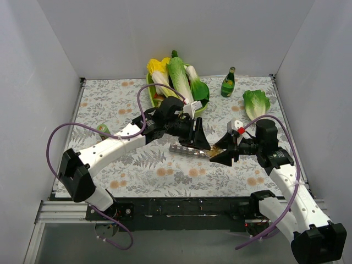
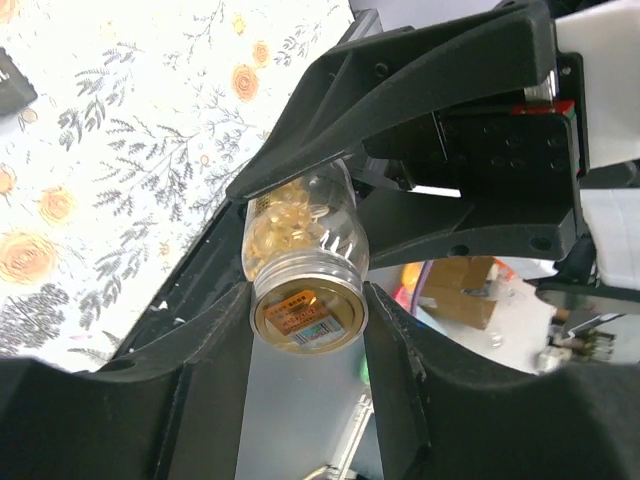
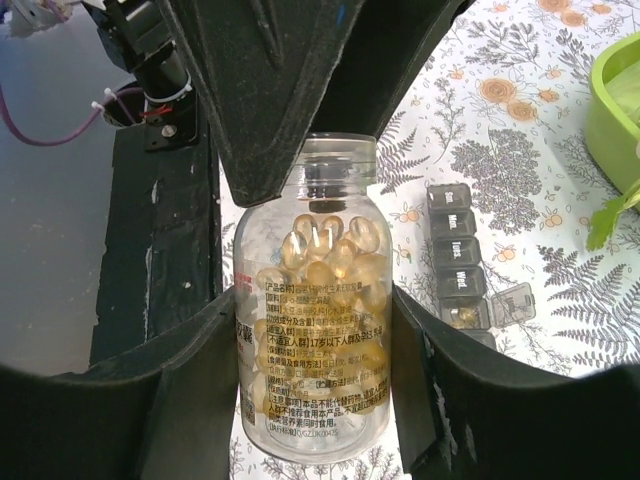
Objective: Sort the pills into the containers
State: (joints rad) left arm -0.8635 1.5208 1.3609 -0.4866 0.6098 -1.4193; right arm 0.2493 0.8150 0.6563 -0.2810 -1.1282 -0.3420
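White walls (image 1: pixel 165 33) box in a flat leaf-and-flower cloth (image 1: pixel 110 104). Above it the right pincer (image 3: pixel 312 380) clamps the body of a clear bottle (image 3: pixel 315 330) full of amber pills (image 3: pixel 325 260). The left pincer (image 2: pixel 307 330) closes narrowly on the bottle's neck end from the opposite side. The containers (image 1: pixel 186 149) lie on the cloth just below the left pincer, one end lid open. Its fingers (image 3: pixel 270 100) hide part of the neck, so cap or none is unclear. A tray (image 1: pixel 202 107) beyond the left arm (image 1: pixel 110 147) is partly covered.
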